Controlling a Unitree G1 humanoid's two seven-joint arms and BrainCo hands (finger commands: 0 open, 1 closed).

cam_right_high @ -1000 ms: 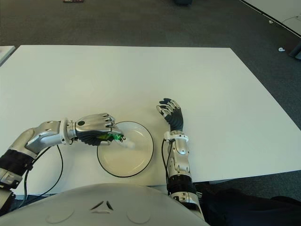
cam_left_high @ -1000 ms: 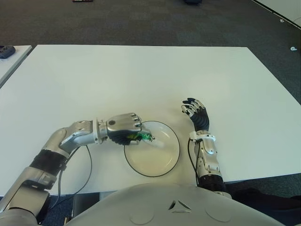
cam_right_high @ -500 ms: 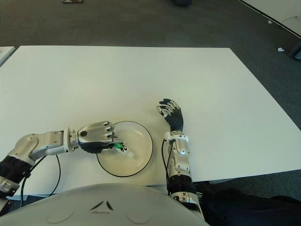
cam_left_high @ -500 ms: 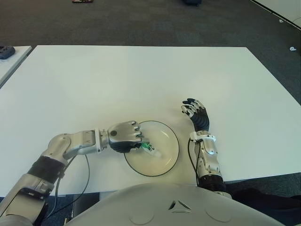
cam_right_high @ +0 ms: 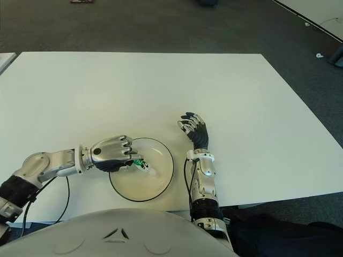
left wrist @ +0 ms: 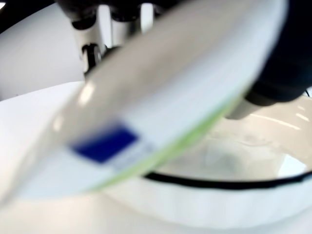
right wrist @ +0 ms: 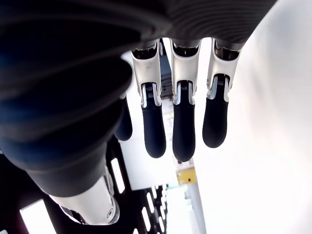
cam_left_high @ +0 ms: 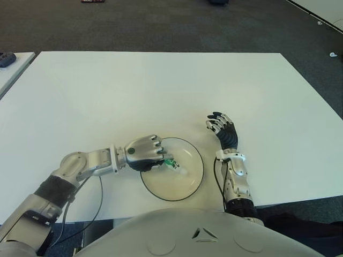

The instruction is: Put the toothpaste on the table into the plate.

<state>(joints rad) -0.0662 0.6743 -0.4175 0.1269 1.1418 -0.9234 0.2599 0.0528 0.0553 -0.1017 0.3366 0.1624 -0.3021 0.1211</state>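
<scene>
Nearest to us, at the front edge of the broad white rectangular table (cam_left_high: 161,85), sits the round white plate with a thin dark rim (cam_left_high: 190,184). Our left hand (cam_left_high: 143,153), silver-backed with dark finger pads, hangs over the plate's left rim, its fingers curled tight around the white toothpaste tube with green and blue markings (cam_left_high: 172,164). The tube's capped end sticks out from under the knuckles, pointing right and slightly toward us over the plate's bowl; we cannot tell whether its tip touches the plate. In the left wrist view the tube (left wrist: 146,112) fills most of the frame as a pale slanted band with a green edge and a small blue patch, held above the plate's rim (left wrist: 219,184), so the toothpaste is in our grasp and not lying free in the plate.

Just to the right of the plate, our right hand (cam_left_high: 222,127) stands with the forearm pointing away from us and the fingers relaxed, loosely bent and holding nothing. The right wrist view shows its dark-tipped fingers (right wrist: 184,126) held straight and apart, with a white surface and bright lights beyond them.

Past the table's far edge lies dark grey carpet (cam_left_high: 161,24), and at the far left the corner of a second white table (cam_left_high: 13,67) shows.
</scene>
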